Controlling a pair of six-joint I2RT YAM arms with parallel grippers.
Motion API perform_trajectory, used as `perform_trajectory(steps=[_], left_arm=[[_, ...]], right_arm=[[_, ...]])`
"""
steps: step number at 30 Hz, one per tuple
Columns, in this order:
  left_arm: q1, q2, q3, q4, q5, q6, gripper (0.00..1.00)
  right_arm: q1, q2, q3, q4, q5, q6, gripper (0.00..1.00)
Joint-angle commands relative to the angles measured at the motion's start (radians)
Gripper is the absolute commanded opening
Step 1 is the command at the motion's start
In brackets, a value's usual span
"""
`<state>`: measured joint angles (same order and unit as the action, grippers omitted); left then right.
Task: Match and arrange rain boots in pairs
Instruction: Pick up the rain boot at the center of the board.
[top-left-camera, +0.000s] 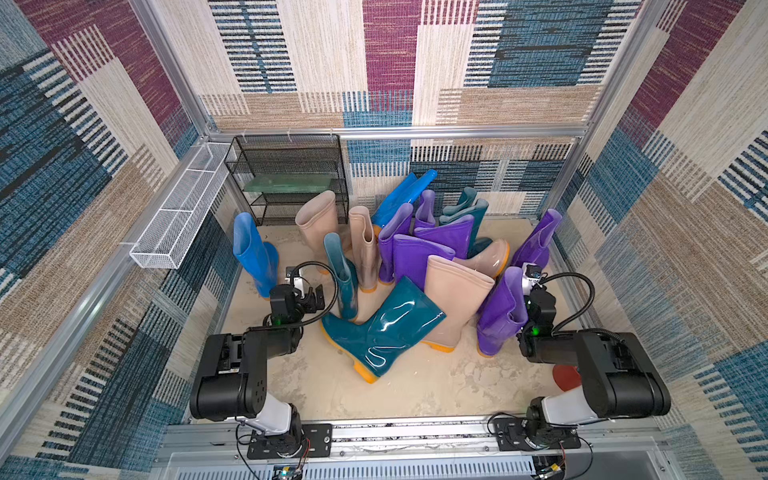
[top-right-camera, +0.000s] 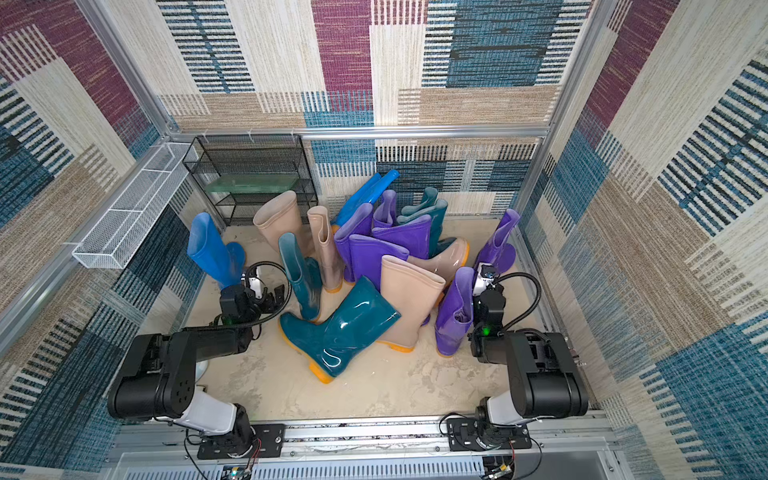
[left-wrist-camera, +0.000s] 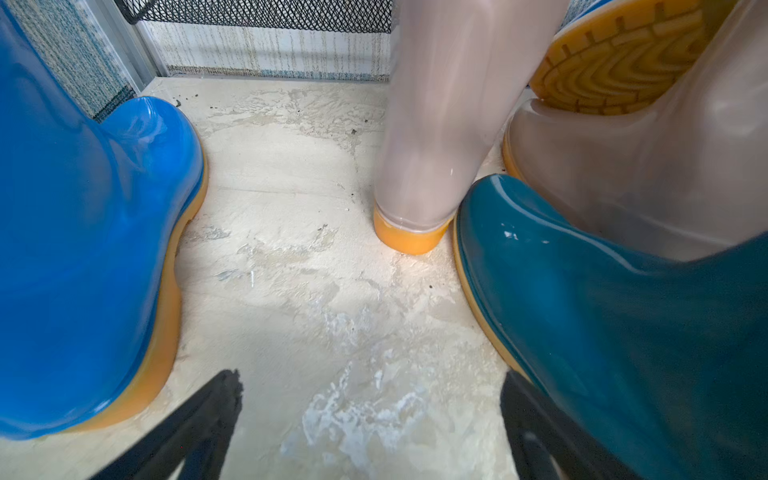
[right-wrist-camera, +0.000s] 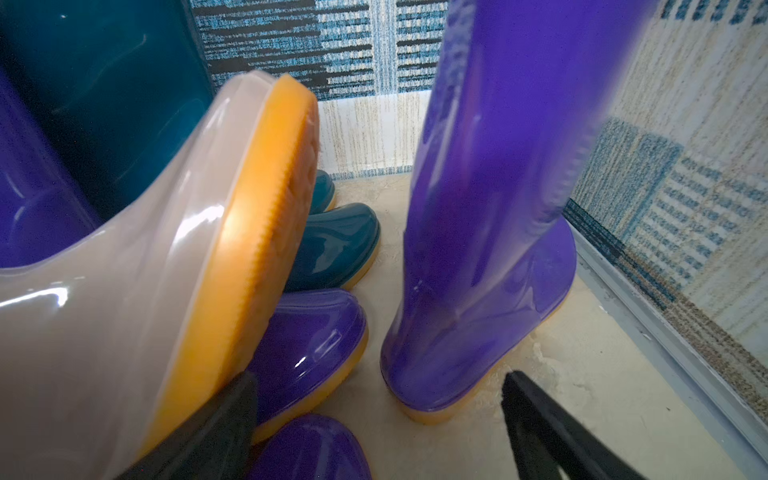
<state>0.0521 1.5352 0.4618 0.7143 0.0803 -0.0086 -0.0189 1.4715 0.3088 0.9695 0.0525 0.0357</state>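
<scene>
Several rain boots crowd the back and middle of the floor in both top views. A bright blue boot (top-left-camera: 253, 253) stands alone at the left. A dark teal boot (top-left-camera: 382, 332) lies tilted in front, against a beige one (top-left-camera: 453, 299). My left gripper (top-left-camera: 309, 293) hangs open low over bare floor, between the blue boot (left-wrist-camera: 83, 249) and a teal toe (left-wrist-camera: 602, 311). My right gripper (right-wrist-camera: 378, 403) is open too, empty, by a tall purple boot (right-wrist-camera: 490, 249) and a tipped beige boot (right-wrist-camera: 145, 291).
A black mesh rack (top-left-camera: 286, 178) stands at the back left, and a white wire basket (top-left-camera: 183, 212) hangs on the left wall. A red disc (top-left-camera: 565, 376) lies on the floor by the right arm. Carpeted walls close in on three sides.
</scene>
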Motion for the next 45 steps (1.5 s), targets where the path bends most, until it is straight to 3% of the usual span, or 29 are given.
perform_trajectory(steps=[1,41,43,45], left_arm=[[0.0,-0.001,0.001,0.007,-0.004,0.012,0.99],[-0.001,-0.004,0.001,0.007,-0.008,0.012,0.99],[-0.007,-0.03,-0.01,0.019,-0.066,-0.003,0.99],[-0.008,-0.123,0.001,-0.081,-0.096,-0.016,0.99]], right_arm=[[0.004,0.002,0.008,0.021,-0.005,-0.015,0.95],[-0.012,0.0,0.007,0.021,-0.032,-0.01,0.95],[-0.009,-0.002,0.005,0.024,-0.024,-0.012,0.95],[-0.006,-0.012,0.039,-0.038,-0.028,-0.017,0.95]])
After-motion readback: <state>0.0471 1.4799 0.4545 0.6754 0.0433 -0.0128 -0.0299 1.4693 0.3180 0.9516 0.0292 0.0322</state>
